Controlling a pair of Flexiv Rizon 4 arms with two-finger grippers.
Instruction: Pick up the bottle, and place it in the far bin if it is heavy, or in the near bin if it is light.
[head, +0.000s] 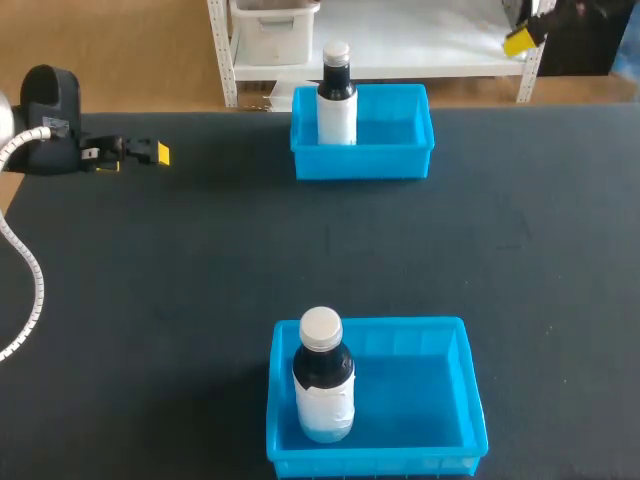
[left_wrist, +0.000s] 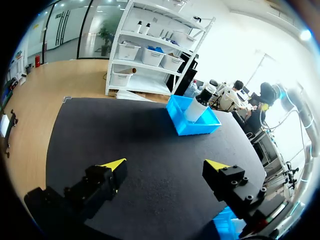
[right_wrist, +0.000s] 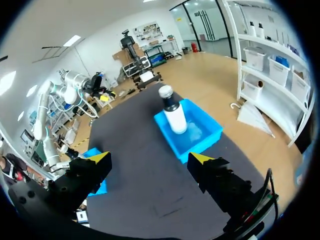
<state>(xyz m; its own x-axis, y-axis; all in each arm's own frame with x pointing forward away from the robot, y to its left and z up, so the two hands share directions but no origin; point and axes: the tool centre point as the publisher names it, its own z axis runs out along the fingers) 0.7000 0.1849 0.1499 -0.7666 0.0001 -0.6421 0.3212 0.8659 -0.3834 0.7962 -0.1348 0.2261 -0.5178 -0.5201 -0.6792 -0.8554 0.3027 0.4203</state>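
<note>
Seemingly placing is done: far bottle (head: 337, 100) stands upright in far bin (head: 410, 160), near bottle (head: 323, 385) upright in near bin (head: 440, 400); left gripper (left_wrist: 165, 167) wide, empty, low at the table (head: 150, 300) left edge; right gripper (right_wrist: 150, 159) wide, empty, beyond the far right corner; any fresh pick, I judge, needs a long reach inward.

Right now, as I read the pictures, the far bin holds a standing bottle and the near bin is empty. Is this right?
Not quite. The near bin is not empty: a second bottle stands upright in its left part, as the head view shows. The far bin does hold a standing bottle, as you said.
</note>
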